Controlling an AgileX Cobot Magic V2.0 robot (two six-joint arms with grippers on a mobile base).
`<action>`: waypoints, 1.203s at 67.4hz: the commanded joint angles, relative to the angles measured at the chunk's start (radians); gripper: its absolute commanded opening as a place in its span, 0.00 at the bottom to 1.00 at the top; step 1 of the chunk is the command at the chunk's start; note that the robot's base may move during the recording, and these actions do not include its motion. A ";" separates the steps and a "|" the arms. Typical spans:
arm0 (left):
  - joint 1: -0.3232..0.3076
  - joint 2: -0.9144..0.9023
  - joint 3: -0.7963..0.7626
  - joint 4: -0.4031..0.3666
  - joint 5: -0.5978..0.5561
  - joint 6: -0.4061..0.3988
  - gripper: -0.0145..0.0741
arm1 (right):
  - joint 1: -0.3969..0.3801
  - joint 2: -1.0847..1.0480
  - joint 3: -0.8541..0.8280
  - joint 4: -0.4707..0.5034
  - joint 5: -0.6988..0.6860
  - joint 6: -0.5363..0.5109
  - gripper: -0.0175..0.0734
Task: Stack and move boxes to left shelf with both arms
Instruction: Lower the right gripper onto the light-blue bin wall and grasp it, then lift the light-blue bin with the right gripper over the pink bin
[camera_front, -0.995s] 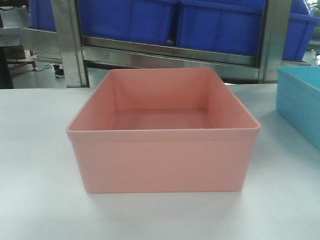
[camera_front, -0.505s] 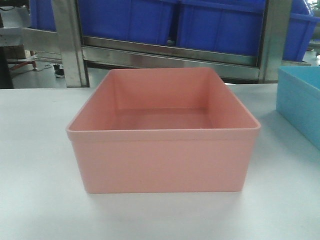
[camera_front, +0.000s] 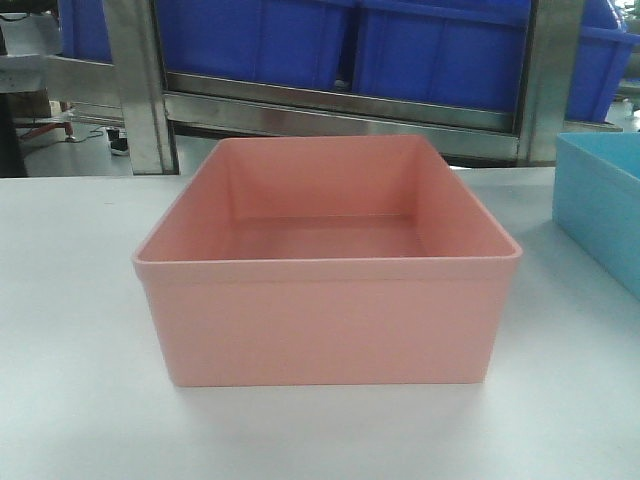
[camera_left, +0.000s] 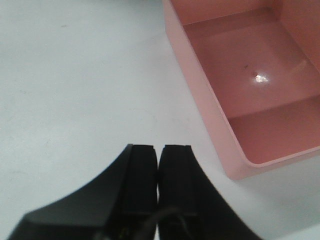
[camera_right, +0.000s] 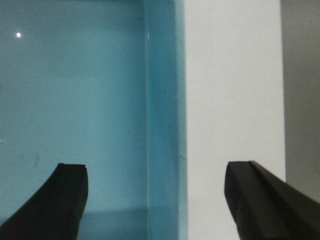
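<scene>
The pink box (camera_front: 325, 300) is sitting open in the middle of the white table (camera_front: 70, 350), and the light blue box (camera_front: 600, 210) is sitting apart from it on the right, with dark blue crates (camera_front: 440, 50) in a steel rack (camera_front: 135, 90) behind. The left gripper (camera_left: 159, 155) is hanging over the bare table just beside the pink box, its 2 black fingers pressed together on nothing. The right gripper (camera_right: 157, 172) is hanging over the blue box with its 2 fingers spread wide, 1 over the inside and 1 over the table, the box wall lying between them.
</scene>
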 joint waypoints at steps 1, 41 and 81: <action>-0.006 0.011 -0.028 0.015 -0.071 0.002 0.15 | -0.004 -0.030 -0.036 0.016 -0.046 -0.047 0.84; -0.006 0.036 -0.028 0.011 -0.071 0.002 0.15 | -0.011 -0.013 -0.036 -0.004 -0.123 -0.051 0.25; -0.006 0.036 -0.028 -0.015 -0.028 0.002 0.15 | -0.009 -0.214 -0.038 0.073 -0.071 0.181 0.25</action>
